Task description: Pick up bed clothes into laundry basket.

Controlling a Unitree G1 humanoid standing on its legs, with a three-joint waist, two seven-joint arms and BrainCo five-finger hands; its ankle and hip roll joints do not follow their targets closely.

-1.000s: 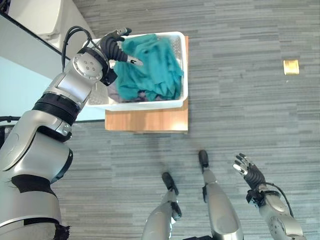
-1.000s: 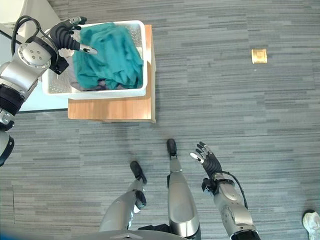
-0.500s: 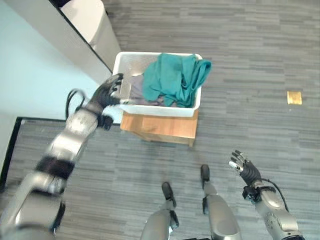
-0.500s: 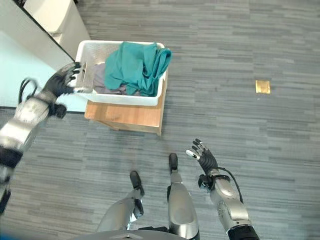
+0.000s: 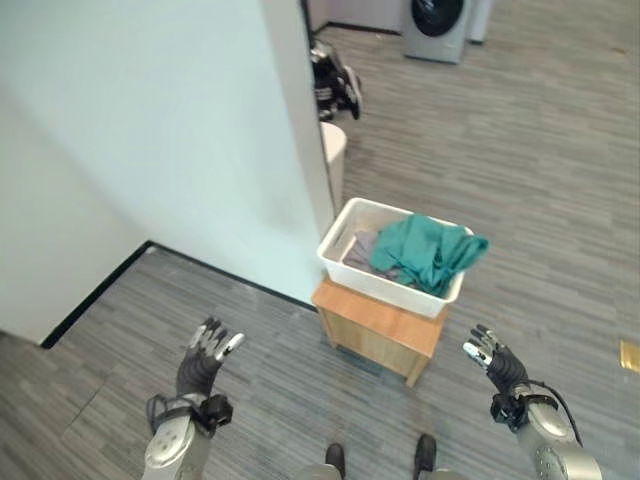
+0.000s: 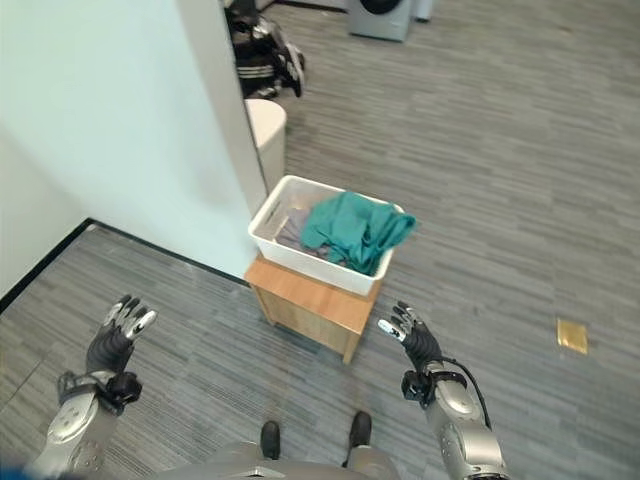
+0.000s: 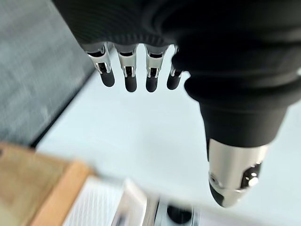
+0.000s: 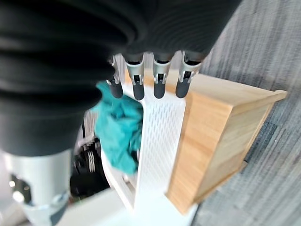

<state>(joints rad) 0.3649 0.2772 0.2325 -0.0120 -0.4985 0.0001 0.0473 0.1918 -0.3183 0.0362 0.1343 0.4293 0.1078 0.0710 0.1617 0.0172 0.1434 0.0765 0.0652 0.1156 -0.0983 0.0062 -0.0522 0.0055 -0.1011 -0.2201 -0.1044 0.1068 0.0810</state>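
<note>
- Since a second ago the left hand (image 5: 203,352) has come off the basket's rim and moved off to the robot's left, and the head camera has swung up, so the whole scene now sits further out ahead
- Nearest, both hands hang over bare grey floor (image 5: 250,380); the left hand's fingers are straight and spread, holding nothing; the right hand (image 6: 413,338) is likewise relaxed and empty
- Beyond them a low wooden stand (image 5: 380,328) carries the white laundry basket (image 6: 268,215); the right hand is nearer it, just off the stand's corner, while the left is well apart
- Teal bed clothes (image 5: 428,250) lie heaped in the basket over a grey cloth (image 6: 293,229), one fold draping across the right rim; pushing that fold in looks like the remaining job, and it lies ahead of the right fingers
- Farther off stand a pale wall (image 5: 150,130), a round bin (image 6: 266,125) and a washing machine (image 5: 438,22)
</note>
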